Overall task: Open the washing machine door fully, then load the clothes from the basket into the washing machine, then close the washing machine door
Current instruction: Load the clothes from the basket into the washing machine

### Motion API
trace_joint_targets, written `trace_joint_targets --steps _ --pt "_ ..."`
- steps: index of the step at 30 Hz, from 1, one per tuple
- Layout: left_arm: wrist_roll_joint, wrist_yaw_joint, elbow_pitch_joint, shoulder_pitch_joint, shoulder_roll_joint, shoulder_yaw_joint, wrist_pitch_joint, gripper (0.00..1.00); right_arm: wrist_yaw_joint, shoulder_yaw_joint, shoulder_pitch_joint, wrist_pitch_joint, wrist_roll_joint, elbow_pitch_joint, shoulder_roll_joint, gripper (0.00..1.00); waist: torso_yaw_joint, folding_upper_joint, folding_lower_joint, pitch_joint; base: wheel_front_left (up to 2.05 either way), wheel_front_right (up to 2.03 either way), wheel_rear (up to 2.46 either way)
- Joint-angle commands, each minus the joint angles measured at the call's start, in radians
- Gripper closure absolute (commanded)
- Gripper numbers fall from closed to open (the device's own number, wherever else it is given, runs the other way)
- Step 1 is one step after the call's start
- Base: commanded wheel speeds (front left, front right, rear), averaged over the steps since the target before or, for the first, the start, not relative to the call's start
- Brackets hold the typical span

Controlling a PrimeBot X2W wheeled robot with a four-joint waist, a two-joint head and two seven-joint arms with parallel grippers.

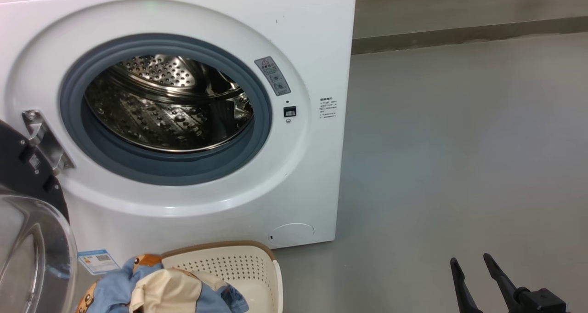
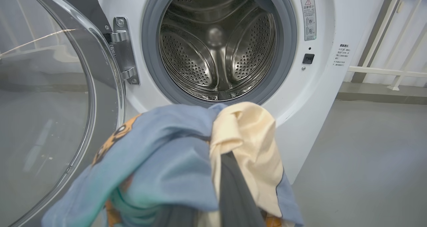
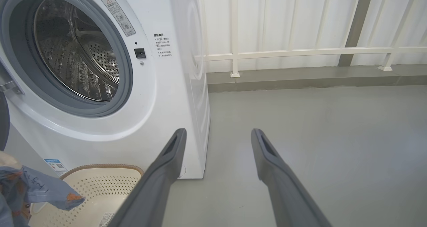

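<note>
Two slim, dark end effectors, plain and unmarked.
The right end effector (image 3: 218, 132) has two long matte fingers (image 3: 156, 183), charcoal grey up close in its wrist view and near black in the head view. Each finger is broad at the root and narrows unevenly to a blunt, rounded tip, with a stepped bulge on the inner side and soft edges. A shallow elongated recess is sunk into the inner face just below each tip. The surfaces look like smooth moulded plastic, with no screws, labels or cables to be seen on them. In the head view the fingers rise from a chunky black base (image 1: 542, 300) with squared, stepped edges. Of the left end effector (image 2: 232, 183) one finger shows, the same smooth dark grey strip; the rest is covered.
</note>
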Motion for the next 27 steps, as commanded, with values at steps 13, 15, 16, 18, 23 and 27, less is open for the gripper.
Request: trace_joint_targets --steps 13,15,16,18,23,27 --pt "-0.007 0.003 -0.002 -0.118 0.012 0.058 -0.012 1.00 0.002 0.041 -0.042 -0.005 0.007 -0.033 0.000 0.00 -0.084 -0.0001 0.0001 0.058 0.00 0.00 0.00" --pt "-0.008 0.004 0.012 -0.149 0.014 0.065 -0.012 1.00 0.002 0.043 -0.046 -0.005 0.008 -0.039 0.002 0.00 -0.097 -0.0001 0.0001 0.076 0.00 0.00 0.00" --pt "-0.009 0.005 0.021 -0.167 0.015 0.070 -0.012 1.00 0.002 0.044 -0.049 -0.005 0.008 -0.042 0.004 0.00 -0.103 -0.0001 0.0001 0.085 0.00 0.00 0.00" --pt "-0.010 0.006 0.041 -0.204 0.021 0.080 -0.012 1.00 0.002 0.047 -0.054 -0.005 0.009 -0.049 0.006 0.00 -0.115 -0.0001 0.0001 0.104 0.00 0.00 0.00" --pt "0.001 0.005 0.092 -0.328 0.062 0.105 -0.012 1.00 0.002 0.060 -0.093 -0.005 0.015 -0.070 0.011 0.00 -0.145 -0.0001 0.0001 0.190 0.00 0.00 0.00" --pt "0.000 -0.003 0.148 -0.471 0.120 0.135 -0.012 1.00 0.002 0.091 -0.161 -0.005 0.060 -0.094 0.013 0.00 -0.181 -0.0001 0.0001 0.292 0.00 0.00 0.00"
